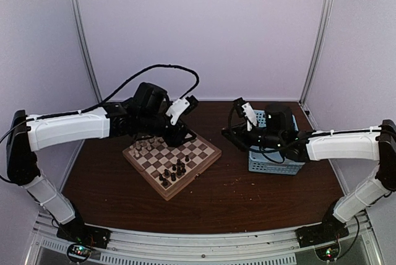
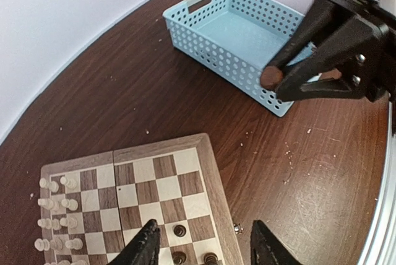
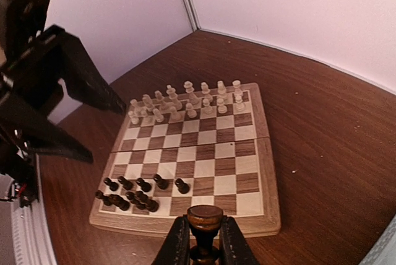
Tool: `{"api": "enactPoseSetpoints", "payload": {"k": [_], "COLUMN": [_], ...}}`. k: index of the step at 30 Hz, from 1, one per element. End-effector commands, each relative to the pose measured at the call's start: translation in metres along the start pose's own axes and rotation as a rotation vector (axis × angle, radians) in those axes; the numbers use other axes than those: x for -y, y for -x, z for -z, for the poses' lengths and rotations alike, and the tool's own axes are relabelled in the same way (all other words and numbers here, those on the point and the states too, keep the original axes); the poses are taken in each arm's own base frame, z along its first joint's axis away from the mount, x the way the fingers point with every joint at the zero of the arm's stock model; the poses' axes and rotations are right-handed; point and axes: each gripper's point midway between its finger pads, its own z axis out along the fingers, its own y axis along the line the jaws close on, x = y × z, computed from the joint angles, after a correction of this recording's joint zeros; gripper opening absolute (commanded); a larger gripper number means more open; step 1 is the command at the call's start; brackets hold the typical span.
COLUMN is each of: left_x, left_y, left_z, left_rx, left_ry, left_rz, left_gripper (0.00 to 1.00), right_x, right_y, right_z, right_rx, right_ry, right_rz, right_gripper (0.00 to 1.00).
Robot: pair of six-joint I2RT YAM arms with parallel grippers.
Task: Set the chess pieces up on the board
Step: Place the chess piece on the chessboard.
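- Right gripper (image 3: 204,247): jaws clamped on one dark piece (image 3: 205,218), held with its wide base sticking out past them.
- Left gripper (image 2: 207,249): jaws apart, nothing between them.
- The board (image 3: 267,172) lies below and ahead of the right gripper. The cream pieces (image 3: 185,101) stand in two rows on the side far from it. The dark pieces (image 3: 133,194) are bunched ahead and to its left, on the near rows. Three of them sit directly beneath the left gripper.
- In the left wrist view the right gripper is ahead and to the right, over the basket (image 2: 210,54) corner.
- Risk: the grip is narrow, so the piece could pivot or slip on the way down and land tilted, or roll onto the table (image 2: 309,172).
- Risk: the dark cluster is tight, so a descent slightly to the left would topple neighbours.
- Risk: the left arm is over the board. If the left one does not clear out, we judge contact between the arms likely.
- Risk: the left jaws hang well above standing pieces, but a low sideways exit would sweep them.
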Motion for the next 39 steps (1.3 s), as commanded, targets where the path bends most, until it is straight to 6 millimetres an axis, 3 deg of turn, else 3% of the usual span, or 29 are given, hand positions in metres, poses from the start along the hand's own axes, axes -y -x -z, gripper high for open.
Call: {"api": "enactPoseSetpoints", "payload": {"k": [1,5,7,9,12,20,33,39], "left_x": [0.026,0.037,0.03,0.027,0.037,0.049,0.052,0.052], "left_y": [0.029,0.038,0.043,0.049,0.057,0.075,0.079,0.08], "left_z": [0.012,0.013,0.012,0.011,0.008,0.013,0.006,0.004], "left_rx": [0.181,0.284,0.348,0.401,0.443,0.605,0.586,0.586], "left_ry": [-0.024,-0.028,0.023,0.048,-0.002,-0.034,-0.057,-0.058], "left_rz": [-0.191,-0.303,-0.303,-0.3,-0.352,-0.424,-0.435,-0.43], "left_gripper": [0.51,0.58,0.75,0.84,0.97,0.93,0.87,0.77], "right_x": [-0.027,-0.028,-0.037,-0.043,-0.046,-0.059,-0.064,-0.063], "right_y": [0.029,0.042,0.052,0.058,0.063,0.076,0.073,0.068], "right_z": [0.0,-0.002,0.003,0.008,0.012,0.011,-0.001,-0.006], "right_rx": [0.027,-0.004,0.008,0.024,0.04,0.072,0.09,0.077], "right_ry": [0.206,0.251,0.31,0.345,0.365,0.47,0.54,0.54], "right_rz": [-0.172,-0.324,-0.371,-0.4,-0.437,-0.513,-0.571,-0.576], "right_gripper": [0.15,0.14,0.15,0.15,0.15,0.15,0.15,0.15]}}
